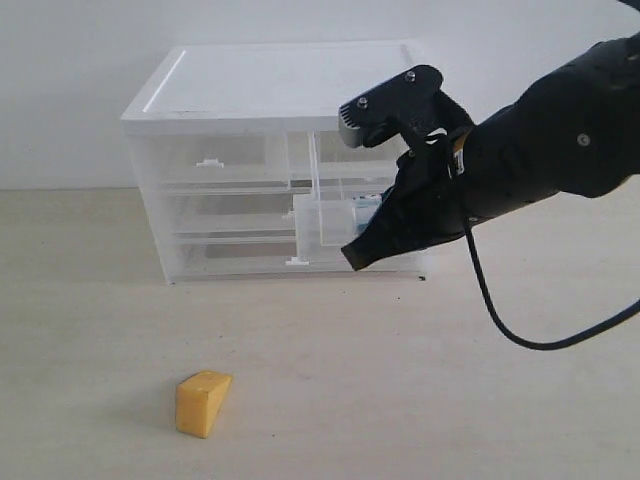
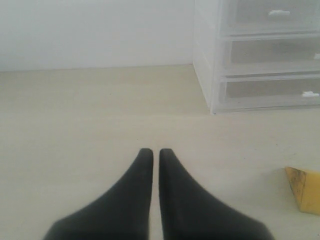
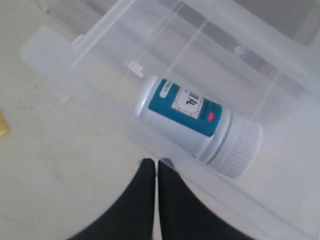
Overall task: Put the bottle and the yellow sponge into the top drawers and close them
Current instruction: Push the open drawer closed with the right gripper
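The bottle (image 3: 197, 125), teal with a white cap, lies on its side inside the pulled-out right top drawer (image 3: 100, 75); in the exterior view only a sliver of the bottle (image 1: 366, 203) shows behind the arm. My right gripper (image 3: 156, 162) is shut and empty, its tips at the outside of that drawer's (image 1: 322, 222) clear wall; whether they touch it I cannot tell. In the exterior view the right gripper (image 1: 353, 258) points down-left. The left top drawer (image 1: 210, 160) is pushed in. The yellow sponge (image 1: 203, 402) lies on the table in front. My left gripper (image 2: 156, 151) is shut and empty, well above the table, the sponge (image 2: 304, 189) off to one side.
The white-topped cabinet (image 1: 280, 90) stands at the back against a white wall. Its two full-width clear drawers (image 2: 270, 55) (image 2: 270, 92) are pushed in. A black cable (image 1: 500, 320) hangs from the right arm over the table.
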{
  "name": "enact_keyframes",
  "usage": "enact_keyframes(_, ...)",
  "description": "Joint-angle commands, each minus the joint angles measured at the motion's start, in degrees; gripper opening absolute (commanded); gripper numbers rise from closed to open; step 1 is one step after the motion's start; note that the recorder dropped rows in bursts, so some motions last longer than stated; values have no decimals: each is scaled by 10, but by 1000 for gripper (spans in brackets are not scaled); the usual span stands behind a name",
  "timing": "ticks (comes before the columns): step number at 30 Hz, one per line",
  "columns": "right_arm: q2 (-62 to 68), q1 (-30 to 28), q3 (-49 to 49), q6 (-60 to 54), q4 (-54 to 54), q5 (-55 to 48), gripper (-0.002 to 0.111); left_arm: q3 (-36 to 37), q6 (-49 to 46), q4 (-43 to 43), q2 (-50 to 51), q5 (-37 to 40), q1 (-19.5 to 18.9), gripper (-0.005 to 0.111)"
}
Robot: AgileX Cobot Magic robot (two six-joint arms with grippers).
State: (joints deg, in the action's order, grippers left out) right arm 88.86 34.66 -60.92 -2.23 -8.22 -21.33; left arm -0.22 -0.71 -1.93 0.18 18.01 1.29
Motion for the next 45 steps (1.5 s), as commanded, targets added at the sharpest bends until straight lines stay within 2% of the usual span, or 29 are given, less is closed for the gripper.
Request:
enact_keyframes(1,-1,-15,1,12,-12,55,0,2,-2,4,-2,-3,-1,4)
enact_keyframes(10,8,-15,1,19,-12,111,0,2,-2,4,-2,-3,-1,4)
enact_keyframes(21,80,-21,-2,17,-12,243,0,2,-2,4,-2,-3,-1,4)
enact_keyframes(28,83,-40,-49,13,-13,200,0,2,-2,4,-2,-3,-1,4)
enact_keyframes(45,178,-45,-131,-26,-13,242,0,2,-2,4,-2,-3,-1,4)
